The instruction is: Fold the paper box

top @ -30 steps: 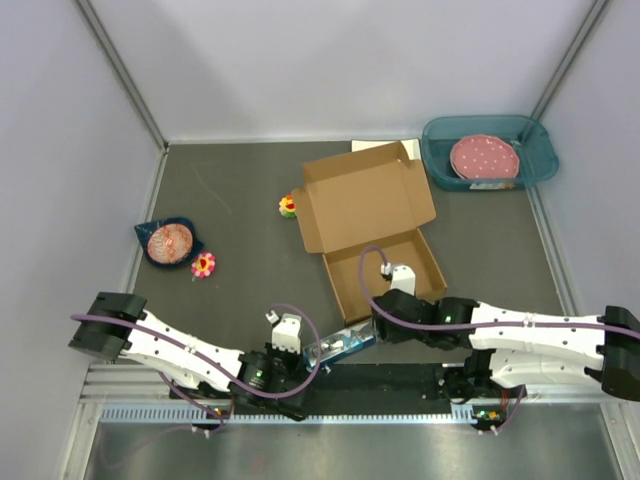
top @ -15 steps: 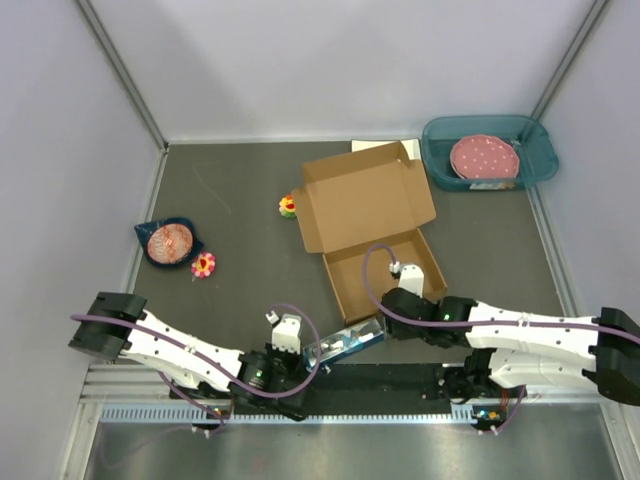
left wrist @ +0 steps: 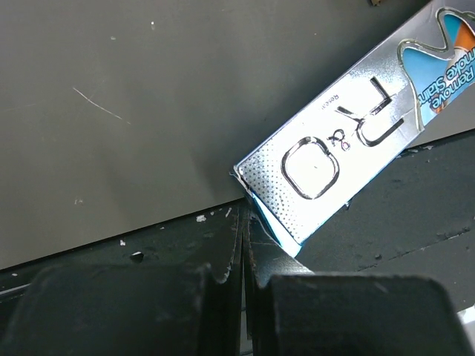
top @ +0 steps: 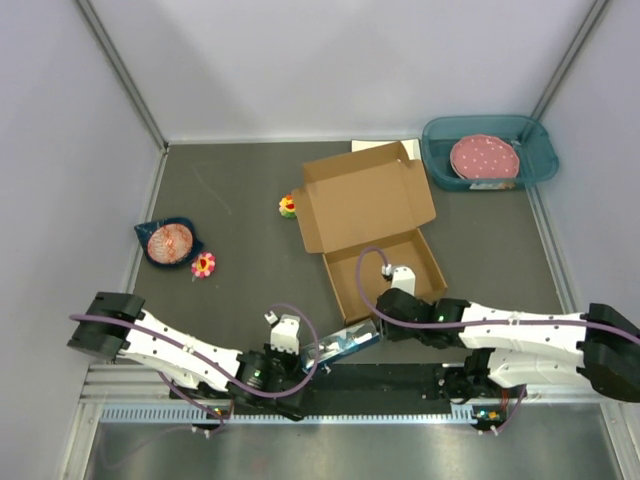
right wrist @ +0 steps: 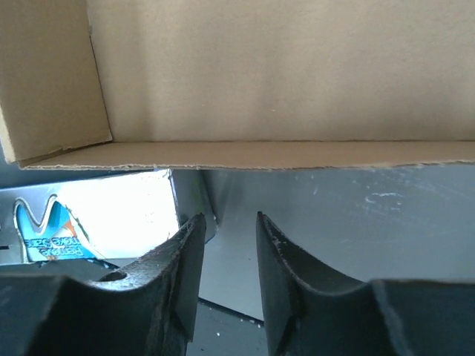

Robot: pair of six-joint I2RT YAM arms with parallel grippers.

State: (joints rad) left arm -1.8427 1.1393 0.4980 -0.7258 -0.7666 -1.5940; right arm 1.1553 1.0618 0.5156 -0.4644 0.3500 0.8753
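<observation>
Paper box (top: 370, 225) sits open mid-worktop (top: 240, 190): lid panel laid back on the far side, side flaps up, shallow tray on the near side with its walls standing.

Right claw (top: 385, 303) is at the tray's near wall, low on the outside. In the wrist view the claw (right wrist: 228, 222) has a narrow gap between the fingers (right wrist: 185, 245) with nothing in it, and the cardboard wall is just ahead.

Left claw (top: 300, 368) is near-left of the box, at the worktop's front edge. In the wrist view the claw (left wrist: 243, 245) has its fingers pressed together, gripping nothing.

Silver carton with blue print (top: 345, 345) lies flat just near of the box's near-left corner. Its end almost meets the left claw tips; contact can't be told.

Teal bin (top: 535, 160) with a pink spotted plate (top: 484, 158) sits far-right of the box. Left of the box: a small flower toy (top: 288, 206) just beside the lid, and a dark bowl (top: 170, 241) well apart.
</observation>
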